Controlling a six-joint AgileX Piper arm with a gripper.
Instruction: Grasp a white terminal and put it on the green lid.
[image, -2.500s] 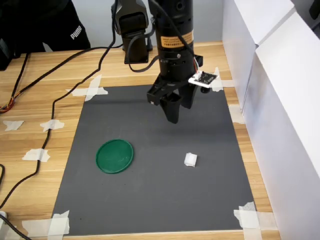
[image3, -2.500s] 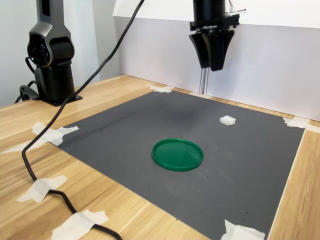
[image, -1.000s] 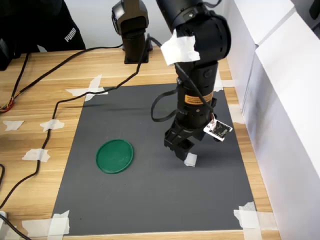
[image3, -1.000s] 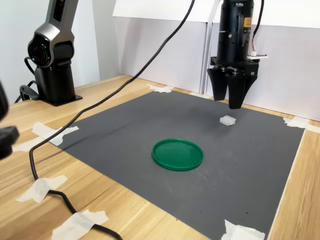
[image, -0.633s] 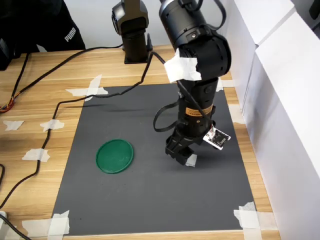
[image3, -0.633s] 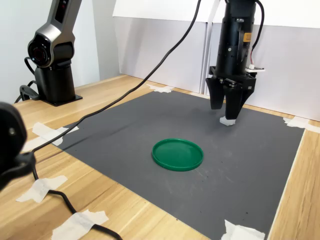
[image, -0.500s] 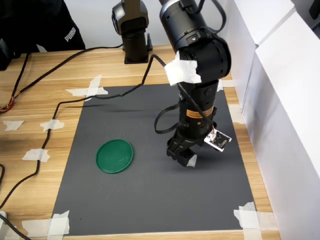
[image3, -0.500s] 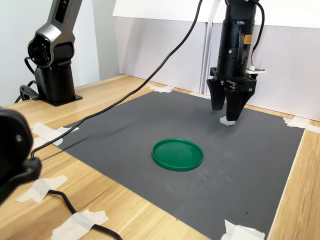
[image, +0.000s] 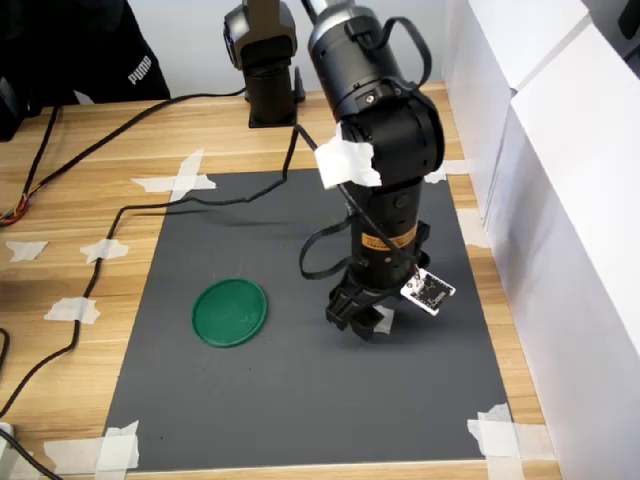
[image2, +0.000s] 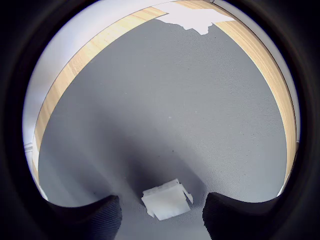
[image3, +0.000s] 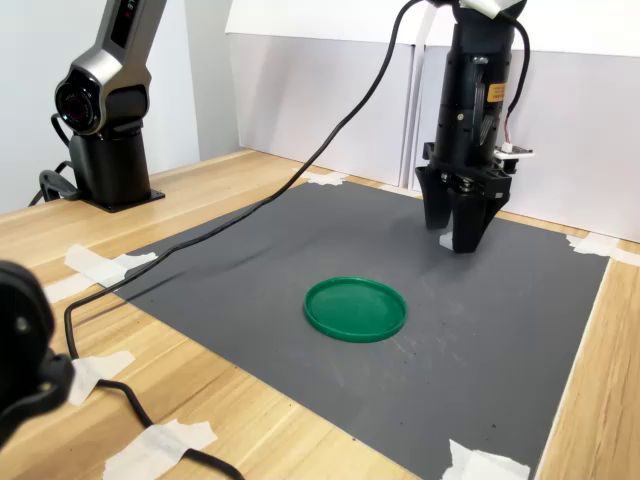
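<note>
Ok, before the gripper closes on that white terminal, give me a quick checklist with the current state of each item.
1. White terminal sits between the fingers, per the wrist view: ok.
2. Gripper open, gaps on both sides of the terminal: ok.
3. Gripper low enough on the grey mat: tips look at mat level in both exterior views, contact cannot tell.
4. Terminal squared to the fingers: it looks slightly rotated, not ok but probably tolerable.
5. Green lid bare and ready to receive: ok.
6. Black cable away from the path to the lid: ok.
</note>
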